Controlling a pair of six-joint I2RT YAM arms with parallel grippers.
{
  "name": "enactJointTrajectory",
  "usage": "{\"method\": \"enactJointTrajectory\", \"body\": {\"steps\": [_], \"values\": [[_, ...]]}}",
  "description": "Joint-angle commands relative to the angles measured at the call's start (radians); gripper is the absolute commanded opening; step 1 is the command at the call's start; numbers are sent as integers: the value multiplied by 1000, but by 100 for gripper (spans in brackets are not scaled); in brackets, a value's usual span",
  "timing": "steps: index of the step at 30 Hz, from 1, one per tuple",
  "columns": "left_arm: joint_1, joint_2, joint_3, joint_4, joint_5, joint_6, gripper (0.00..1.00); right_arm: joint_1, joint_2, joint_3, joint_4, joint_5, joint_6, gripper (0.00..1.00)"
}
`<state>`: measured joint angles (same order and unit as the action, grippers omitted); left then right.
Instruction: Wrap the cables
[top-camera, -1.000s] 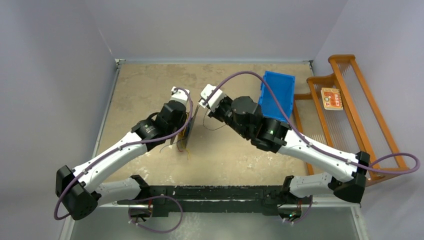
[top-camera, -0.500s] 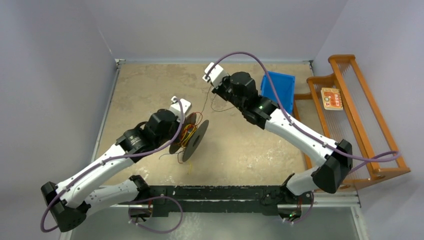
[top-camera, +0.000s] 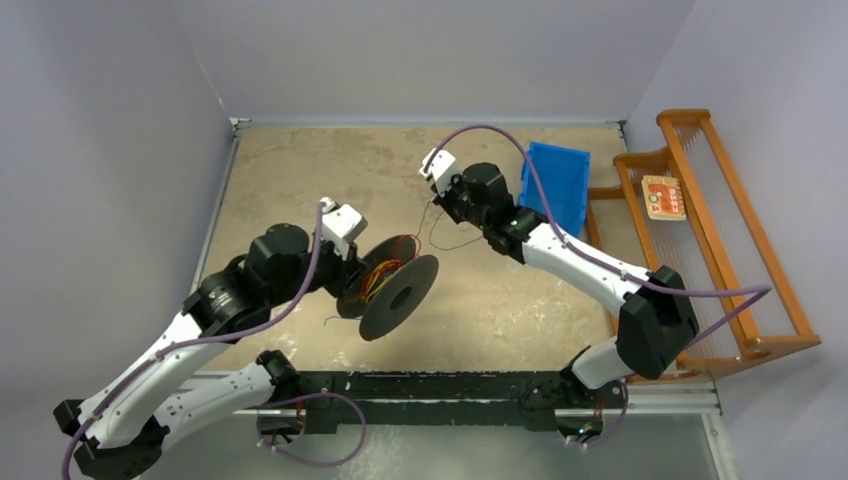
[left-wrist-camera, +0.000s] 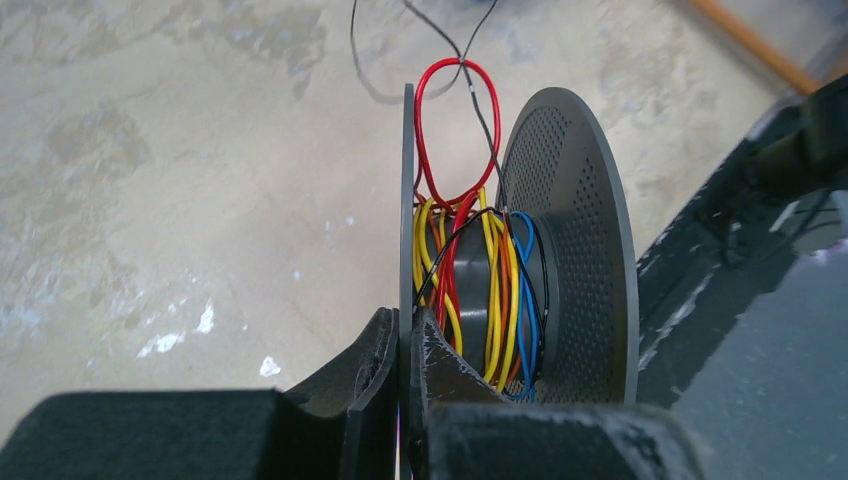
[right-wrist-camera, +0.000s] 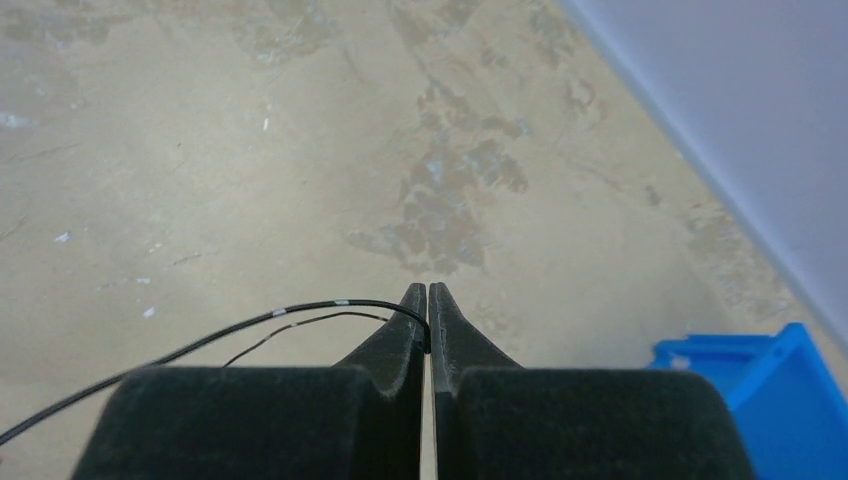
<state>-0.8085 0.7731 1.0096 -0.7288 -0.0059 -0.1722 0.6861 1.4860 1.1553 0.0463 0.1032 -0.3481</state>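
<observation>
Having been tilted nearer, the black round two-flanged spool (top-camera: 420, 275), wound with thin red, yellow and blue wires (left-wrist-camera: 495, 300), is clamped by its flange (left-wrist-camera: 407, 200) in the left claw (left-wrist-camera: 403, 325), the hair-thin black strand (right-wrist-camera: 340, 302) being pinched by the right claw (right-wrist-camera: 428, 295) for another turn.

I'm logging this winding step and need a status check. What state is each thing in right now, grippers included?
spool: held by one flange, partly wound.
left gripper: shut on the spool.
coloured cables: wound on the hub, one red loop sticking out.
right gripper: shut on the black cable.
black cable: slack, leading off the spool.
</observation>
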Motion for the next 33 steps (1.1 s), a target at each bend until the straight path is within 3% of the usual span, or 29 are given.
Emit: {"method": "enactJointTrajectory", "body": {"steps": [1, 17, 26, 33], "values": [[-6, -53, 124, 125, 123, -35, 0, -8, -31, -89, 140, -48, 104, 0], [-6, -125, 153, 393, 25, -226, 0, -9, -127, -421, 435, -317, 318, 0], [-6, -131, 112, 545, -56, -323, 0, -9, -178, -606, 743, -495, 467, 0], [-6, -83, 141, 599, -30, -353, 0, -8, -203, -715, 1009, -600, 611, 3]]}}
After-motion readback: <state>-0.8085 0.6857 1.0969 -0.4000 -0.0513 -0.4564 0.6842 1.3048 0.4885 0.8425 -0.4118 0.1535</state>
